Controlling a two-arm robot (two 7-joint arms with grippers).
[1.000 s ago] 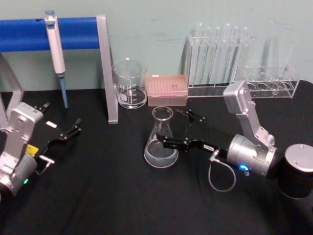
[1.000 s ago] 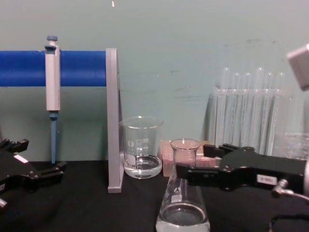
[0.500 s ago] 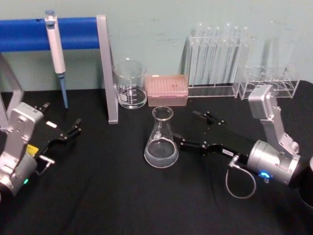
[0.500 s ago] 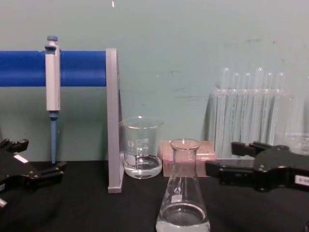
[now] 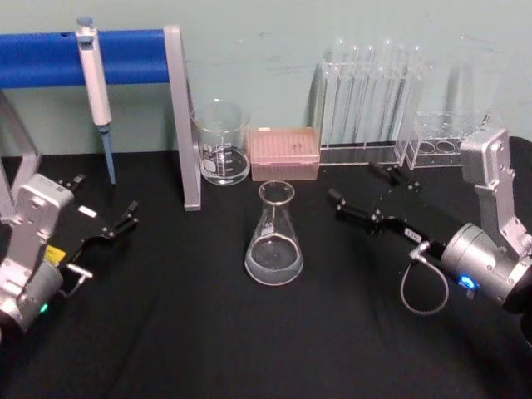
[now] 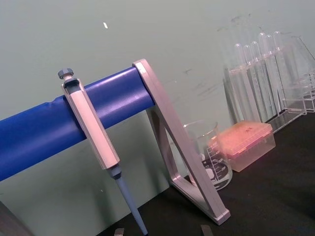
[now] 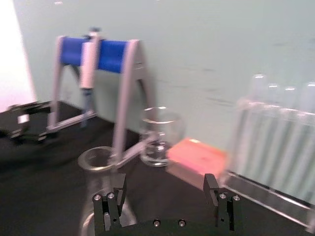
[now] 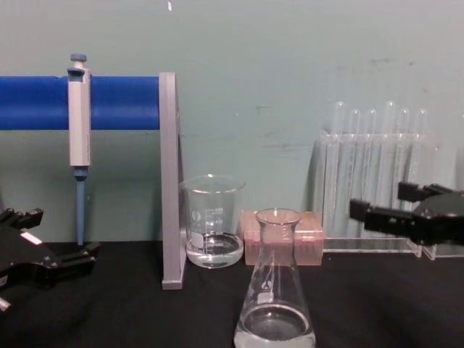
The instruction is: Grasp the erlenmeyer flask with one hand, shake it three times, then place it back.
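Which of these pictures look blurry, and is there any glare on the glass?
Right wrist view: soft throughout, the flask and beaker smeared. Chest view: sharp, flask markings faint but visible. Head view: the test tubes look washed out against the pale wall; no strong glare.

A lab bench: a black tabletop (image 5: 166, 332) carries a flask (image 5: 273, 237), beaker (image 5: 221, 142), test tubes (image 5: 370, 96) in clear racks, and a pipette (image 5: 94, 87) hung on a blue stand (image 5: 133, 56).

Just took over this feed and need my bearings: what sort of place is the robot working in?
Most likely a lab bench or a mock-up of one: on the black table stand an erlenmeyer flask, a glass beaker and racked test tubes, with a pipette hung on a blue stand.
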